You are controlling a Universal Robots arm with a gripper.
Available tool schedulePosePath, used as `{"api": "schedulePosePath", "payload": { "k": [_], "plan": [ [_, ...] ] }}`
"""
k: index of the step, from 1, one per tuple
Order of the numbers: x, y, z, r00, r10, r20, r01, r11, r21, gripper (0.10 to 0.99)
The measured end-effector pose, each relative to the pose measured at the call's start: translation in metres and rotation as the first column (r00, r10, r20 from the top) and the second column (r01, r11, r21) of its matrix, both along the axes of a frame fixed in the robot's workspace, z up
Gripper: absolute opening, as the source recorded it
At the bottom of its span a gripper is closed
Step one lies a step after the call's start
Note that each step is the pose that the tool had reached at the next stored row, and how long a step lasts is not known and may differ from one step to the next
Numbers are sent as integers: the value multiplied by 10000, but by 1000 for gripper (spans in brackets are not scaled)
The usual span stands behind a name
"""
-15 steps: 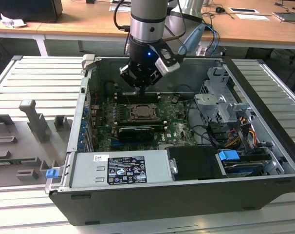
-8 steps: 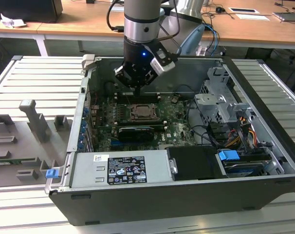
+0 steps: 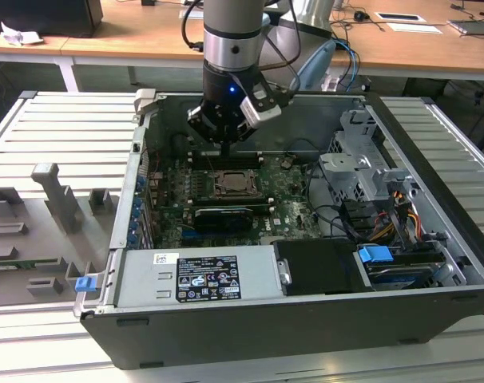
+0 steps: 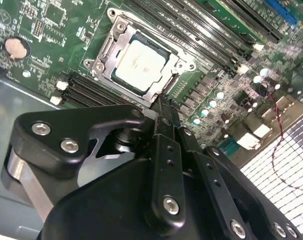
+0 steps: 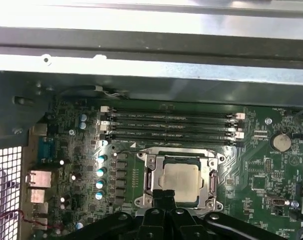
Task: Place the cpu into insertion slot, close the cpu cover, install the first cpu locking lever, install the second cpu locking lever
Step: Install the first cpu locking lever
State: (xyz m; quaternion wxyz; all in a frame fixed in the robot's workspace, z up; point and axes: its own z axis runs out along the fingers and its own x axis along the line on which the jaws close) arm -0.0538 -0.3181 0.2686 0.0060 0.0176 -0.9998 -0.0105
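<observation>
The gripper [image 4: 162,102] has its jaws clenched together with nothing between them, and its tips are low at one edge of the insertion slot [image 3: 236,185]. In the exterior view the slot lies just near of the arm. The cpu [image 4: 141,62] sits flat and square in the slot just beyond the tips, pale silvery face up, with the cpu cover [image 4: 107,49] lying down as a frame around it.

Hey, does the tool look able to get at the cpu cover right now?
Probably yes. The tool hangs close by the edge of the cover inside the open case, and nothing lies between them. The memory slots sit on both sides of the cover.
</observation>
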Motion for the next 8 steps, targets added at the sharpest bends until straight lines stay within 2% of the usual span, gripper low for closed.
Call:
{"api": "schedulePosePath", "payload": {
  "k": [4,8],
  "plan": [
    [-4,1,-1,9999,-164,2,164,9999,3,106],
    [-111,0,-1,9999,-161,1,161,9999,1,106]
  ]
}}
